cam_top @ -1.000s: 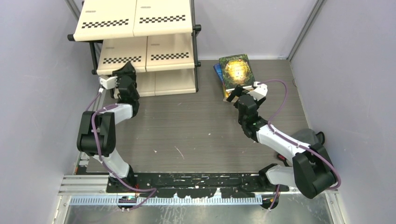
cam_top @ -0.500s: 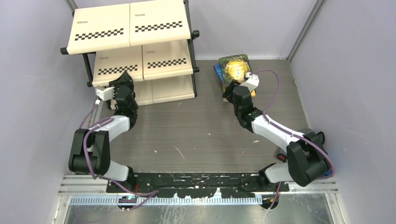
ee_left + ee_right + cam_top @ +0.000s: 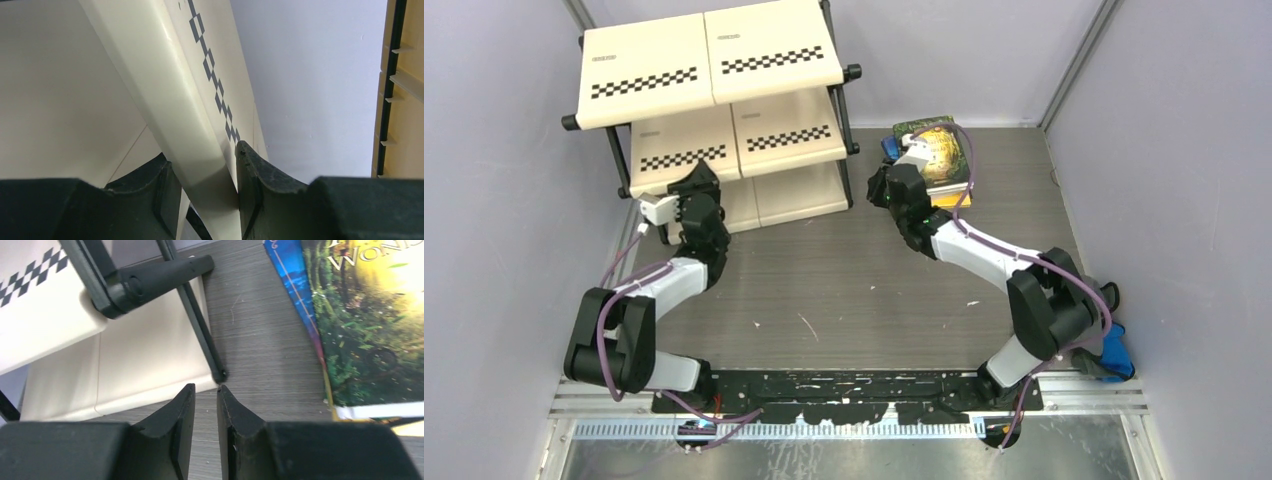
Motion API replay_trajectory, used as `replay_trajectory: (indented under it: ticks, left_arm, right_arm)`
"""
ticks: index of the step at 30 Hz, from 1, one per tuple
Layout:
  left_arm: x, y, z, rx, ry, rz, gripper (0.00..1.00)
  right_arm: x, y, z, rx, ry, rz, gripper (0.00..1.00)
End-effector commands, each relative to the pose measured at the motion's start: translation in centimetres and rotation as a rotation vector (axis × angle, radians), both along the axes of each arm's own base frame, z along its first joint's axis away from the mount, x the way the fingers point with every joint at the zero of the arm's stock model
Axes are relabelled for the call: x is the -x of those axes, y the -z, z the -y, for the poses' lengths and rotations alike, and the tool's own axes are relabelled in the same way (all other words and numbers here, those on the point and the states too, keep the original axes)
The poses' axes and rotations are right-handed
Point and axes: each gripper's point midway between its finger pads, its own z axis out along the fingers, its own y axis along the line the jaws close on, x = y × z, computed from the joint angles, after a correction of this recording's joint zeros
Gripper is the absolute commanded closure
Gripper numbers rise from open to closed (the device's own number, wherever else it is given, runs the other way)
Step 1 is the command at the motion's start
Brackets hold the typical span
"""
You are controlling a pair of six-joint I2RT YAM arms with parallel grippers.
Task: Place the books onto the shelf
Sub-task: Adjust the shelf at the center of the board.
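right arm has swung left, off the books toward the shelf; shelf has shifted too. right gripper is low beside the bottom tier's corner, fingers narrowed to a slim gap, nothing between. left arm is stretched forward, left gripper pinching a cream panel edge. books are stacked right of the shelf, green-and-gold on top

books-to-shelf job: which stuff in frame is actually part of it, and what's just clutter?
In the job: shelf, clamped by the left gripper; green-and-gold book topping the stack; blue book under it.
Lying about: blue-and-grey bundle at the near right edge of the table; white scraps mid-table.
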Motion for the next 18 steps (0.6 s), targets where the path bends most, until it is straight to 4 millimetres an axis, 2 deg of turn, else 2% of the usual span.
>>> replay_trajectory:
  ticks: [1, 13, 18]
  left_arm:
    - [0.7, -2.4, 2.5, -0.082, 0.076, 0.033, 0.80]
    - [1.3, -1.8, 5.5, -0.105, 0.152, 0.014, 0.79]
    - [1.8, -1.4, 5.6, -0.109, 0.147, 0.005, 0.78]
  right_arm:
    - [-1.3, -3.1, -1.7, -0.049, -0.032, 0.061, 0.73]
    - [-3.8, -5.5, -3.6, -0.066, -0.045, 0.095, 0.73]
    - [-4.8, -6.1, -4.0, -0.056, -0.043, 0.104, 0.73]
